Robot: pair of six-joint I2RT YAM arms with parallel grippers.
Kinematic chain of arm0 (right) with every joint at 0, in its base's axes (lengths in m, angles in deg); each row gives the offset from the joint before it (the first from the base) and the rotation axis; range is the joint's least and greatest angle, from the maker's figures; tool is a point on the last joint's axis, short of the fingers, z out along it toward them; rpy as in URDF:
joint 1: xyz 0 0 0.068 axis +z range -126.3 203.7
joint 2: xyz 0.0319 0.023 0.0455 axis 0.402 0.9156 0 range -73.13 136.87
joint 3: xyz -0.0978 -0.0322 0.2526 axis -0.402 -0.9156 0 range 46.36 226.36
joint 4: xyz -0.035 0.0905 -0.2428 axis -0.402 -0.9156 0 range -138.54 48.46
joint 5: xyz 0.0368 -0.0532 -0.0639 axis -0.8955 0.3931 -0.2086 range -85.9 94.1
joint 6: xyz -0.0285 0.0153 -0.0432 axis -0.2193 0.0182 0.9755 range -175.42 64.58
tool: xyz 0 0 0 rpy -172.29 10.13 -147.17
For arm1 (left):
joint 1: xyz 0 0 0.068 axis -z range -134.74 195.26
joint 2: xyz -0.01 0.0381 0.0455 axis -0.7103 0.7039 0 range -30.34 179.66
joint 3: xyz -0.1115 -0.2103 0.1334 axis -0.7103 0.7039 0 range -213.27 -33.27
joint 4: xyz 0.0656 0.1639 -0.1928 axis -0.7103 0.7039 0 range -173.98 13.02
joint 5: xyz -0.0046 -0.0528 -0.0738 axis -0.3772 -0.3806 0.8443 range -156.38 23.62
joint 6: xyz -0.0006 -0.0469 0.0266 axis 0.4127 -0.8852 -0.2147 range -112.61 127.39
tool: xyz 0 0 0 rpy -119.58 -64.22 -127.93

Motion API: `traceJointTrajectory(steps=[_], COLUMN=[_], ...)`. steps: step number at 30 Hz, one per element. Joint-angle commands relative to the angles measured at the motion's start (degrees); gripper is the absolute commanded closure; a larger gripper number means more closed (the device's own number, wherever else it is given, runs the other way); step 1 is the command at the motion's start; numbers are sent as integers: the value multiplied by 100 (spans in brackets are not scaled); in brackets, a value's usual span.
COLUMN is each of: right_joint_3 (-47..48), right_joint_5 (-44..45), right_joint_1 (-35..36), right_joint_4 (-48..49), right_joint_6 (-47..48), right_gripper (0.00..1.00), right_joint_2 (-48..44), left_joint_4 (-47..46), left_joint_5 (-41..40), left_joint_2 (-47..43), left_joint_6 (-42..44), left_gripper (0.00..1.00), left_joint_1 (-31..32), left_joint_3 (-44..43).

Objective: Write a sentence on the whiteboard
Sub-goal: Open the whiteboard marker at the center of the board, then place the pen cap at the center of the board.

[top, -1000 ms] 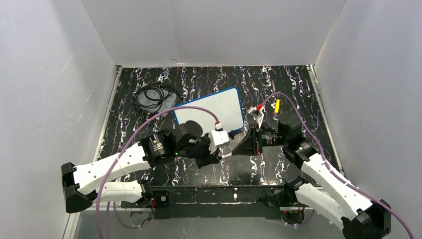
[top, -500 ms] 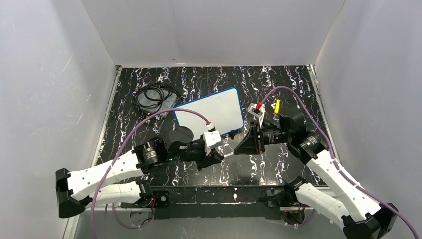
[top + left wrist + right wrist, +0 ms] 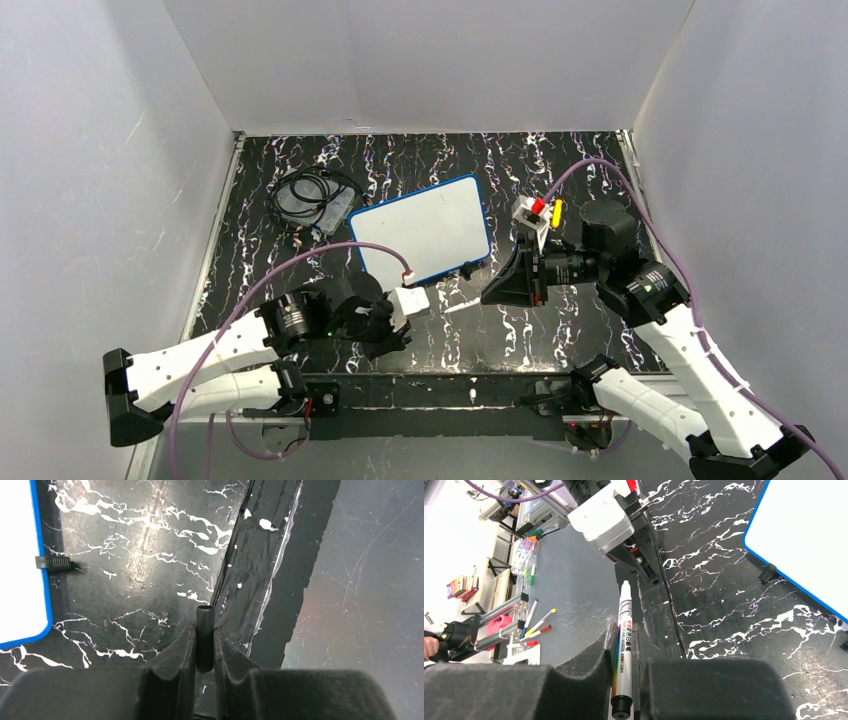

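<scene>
**dan_k:** ok, working out from the near edge, what's each tool actually got hold of?

**piv:** closest in is the left tool (image 3: 204,630). It's low over the near edge of the black marbled worktop (image 3: 500,165), with the jaws pinched almost together on a short black cap (image 3: 204,617). The cap sticks out past the fingertips, hollow end outward.

**dan_k:** and the right one?

**piv:** the right tool (image 3: 626,645) sits a bit further in on the right side. It's clamped tight on a silver-white marker (image 3: 624,605), which is uncapped, and the white nib points across at the left arm's wrist camera. From overhead the marker lies in the gap between the two tools.

**dan_k:** where's the board in all this?

**piv:** the whiteboard (image 3: 425,230) lies flat around the middle of the worktop, just beyond both tools and turned a little askew. It has a blue rim and the face is plain white. The nib is near the board's near right corner but clearly apart from it. There's also a little black clip (image 3: 55,562) right by the near rim, and I can't tell if it touches.

**dan_k:** anything further back?

**piv:** there's a coil of black cable (image 3: 310,195) off the board's far left corner. A small yellow thing (image 3: 557,211) sits to the board's right, just behind the right wrist. It's too small to say what it is.
</scene>
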Motion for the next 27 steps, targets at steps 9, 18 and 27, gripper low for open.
traceJointTrajectory(steps=[9,18,27], right_joint_3=[418,-510,-1164], right_joint_5=[1643,4455,5137], right_joint_1=[-3,-4,-4], right_joint_4=[-630,65,348], right_joint_6=[116,-656,-874], right_gripper=[99,99,99], right_joint_2=[188,-201,-797], left_joint_4=[-196,-1656,-1932], left_joint_5=[-958,-2678,-2777], left_joint_2=[-151,908,2179], left_joint_6=[-1011,-2681,-2869], left_gripper=[100,100,99], left_joint_1=[-15,-15,-15], left_joint_3=[119,712,648])
